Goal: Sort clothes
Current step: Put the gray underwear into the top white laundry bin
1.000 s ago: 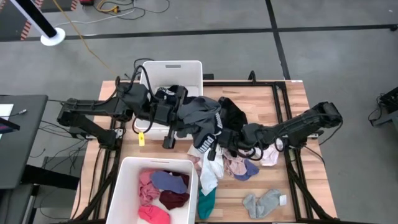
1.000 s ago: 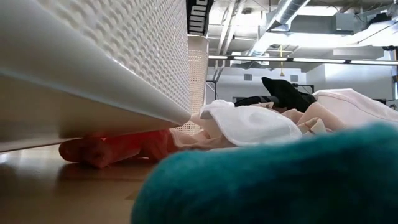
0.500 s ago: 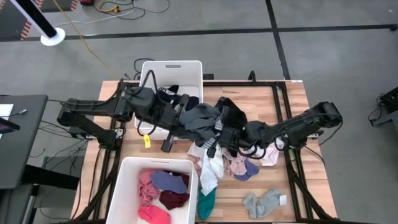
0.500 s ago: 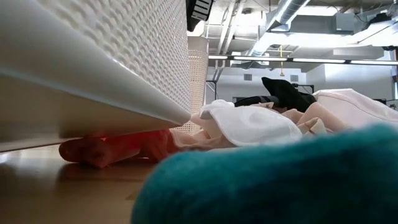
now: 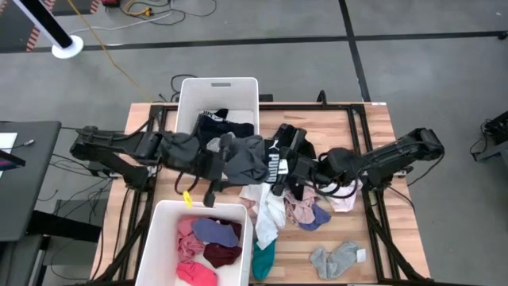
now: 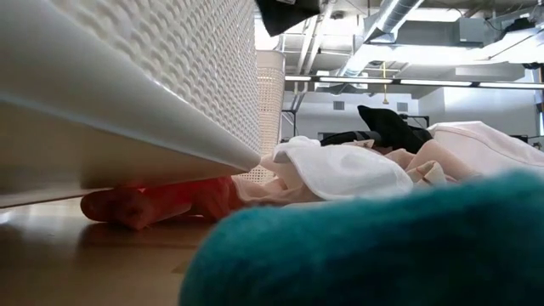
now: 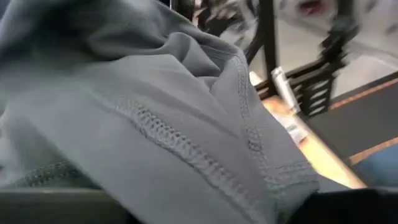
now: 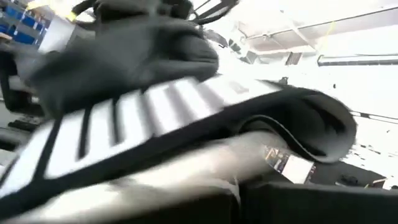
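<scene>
Since the earlier frame, the left hand point(image 5: 213, 165) and right hand point(image 5: 290, 171) have been drawn apart, and the dark grey garment with a white-lettered black waistband point(image 5: 252, 157) is stretched between them, gripped by the right hand as the left hand lets go above the wooden desk point(image 5: 373, 127). It is held between the two white rectangular plastic bins point(image 5: 218, 91), beside the heap of loose pale clothes point(image 5: 295, 208).

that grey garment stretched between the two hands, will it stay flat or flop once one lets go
Probably flop: the grey garment sags and folds between the left hand and right hand. Its thin stitched fabric bunches in the left wrist view, so it likely weighs little and drapes from one grip.
</scene>
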### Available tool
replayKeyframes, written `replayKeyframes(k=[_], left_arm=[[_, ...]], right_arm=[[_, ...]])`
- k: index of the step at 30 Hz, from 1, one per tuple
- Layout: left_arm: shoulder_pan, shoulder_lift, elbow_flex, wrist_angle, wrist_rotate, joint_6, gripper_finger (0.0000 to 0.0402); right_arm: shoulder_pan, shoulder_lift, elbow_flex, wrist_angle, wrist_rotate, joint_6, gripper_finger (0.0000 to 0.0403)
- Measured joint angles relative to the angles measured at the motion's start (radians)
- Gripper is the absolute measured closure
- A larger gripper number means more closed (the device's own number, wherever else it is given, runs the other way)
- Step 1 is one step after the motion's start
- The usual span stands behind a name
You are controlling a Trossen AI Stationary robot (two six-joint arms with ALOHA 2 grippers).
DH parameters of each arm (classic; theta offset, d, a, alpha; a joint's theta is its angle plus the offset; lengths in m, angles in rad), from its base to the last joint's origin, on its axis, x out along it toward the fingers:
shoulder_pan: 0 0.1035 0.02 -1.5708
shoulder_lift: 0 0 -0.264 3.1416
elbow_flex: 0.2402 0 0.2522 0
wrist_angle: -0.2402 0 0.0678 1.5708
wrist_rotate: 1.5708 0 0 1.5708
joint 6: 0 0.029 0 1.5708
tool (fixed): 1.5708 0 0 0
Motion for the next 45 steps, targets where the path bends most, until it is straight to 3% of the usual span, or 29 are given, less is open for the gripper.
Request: replayKeyframes(k=[5, 10, 21, 28, 35, 45], left_arm=[[-0.055, -0.030, 0.000, -0.108, -0.175, 0.006, 0.0191], [-0.079, -0.060, 0.000, -0.251, -0.275, -0.090, 0.0174], [-0.136, -0.101, 0.000, -0.425, -0.324, -0.255, 0.0173], [-0.155, -0.100, 0.000, -0.648, -0.359, -0.408, 0.0173], [-0.175, -0.100, 0.000, -0.743, -0.367, -0.501, 0.0173], [-0.309, -0.099, 0.000, -0.751, -0.363, -0.539, 0.0173]], right_arm=[[0.000, -0.028, 0.001, -0.017, 0.000, -0.002, 0.0402], [-0.006, -0.054, 0.004, -0.016, 0.000, -0.018, 0.0403], [-0.041, -0.054, 0.067, -0.018, -0.044, -0.025, 0.0403], [-0.087, -0.054, 0.120, -0.053, -0.115, -0.002, 0.0403], [-0.168, -0.053, 0.199, -0.151, -0.243, 0.102, 0.0403], [-0.285, -0.042, 0.247, -0.148, -0.440, 0.198, 0.0402]])
